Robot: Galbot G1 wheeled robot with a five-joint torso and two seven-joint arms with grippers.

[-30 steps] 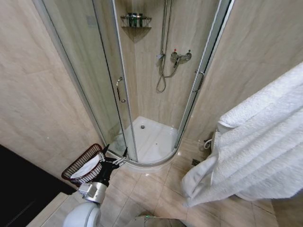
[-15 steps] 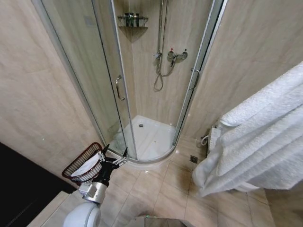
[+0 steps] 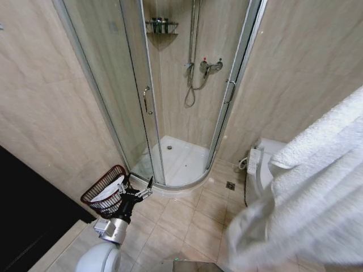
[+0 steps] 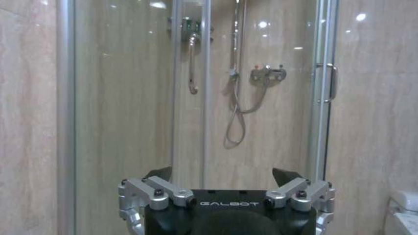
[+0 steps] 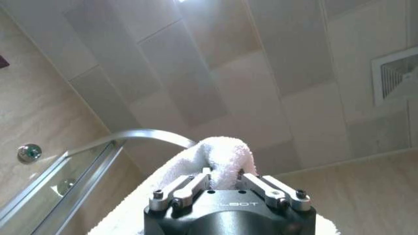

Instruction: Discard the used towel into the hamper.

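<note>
The used towel (image 3: 309, 192) is a large white terry cloth hanging high at the right of the head view, close to the camera. My right gripper (image 5: 222, 172) is shut on a fold of the towel (image 5: 225, 152), pointing up toward the ceiling. The hamper (image 3: 96, 195), a small reddish-brown lattice basket, stands on the floor at the lower left against the wall, with something white lying inside it. My left gripper (image 3: 138, 189) is open and empty just right of the hamper's rim. In its wrist view the left gripper (image 4: 223, 174) faces the shower glass.
A curved glass shower enclosure (image 3: 148, 102) with a white tray fills the corner ahead. A white toilet (image 3: 262, 164) stands at the right, partly behind the towel. A floor drain (image 3: 229, 185) sits near it. Tiled floor (image 3: 181, 218) lies between hamper and toilet. A dark panel (image 3: 28, 204) is at the left.
The whole picture has shifted, so the camera has moved. The towel now sits lower and farther right in the frame, uncovering the toilet. The left gripper stays beside the hamper.
</note>
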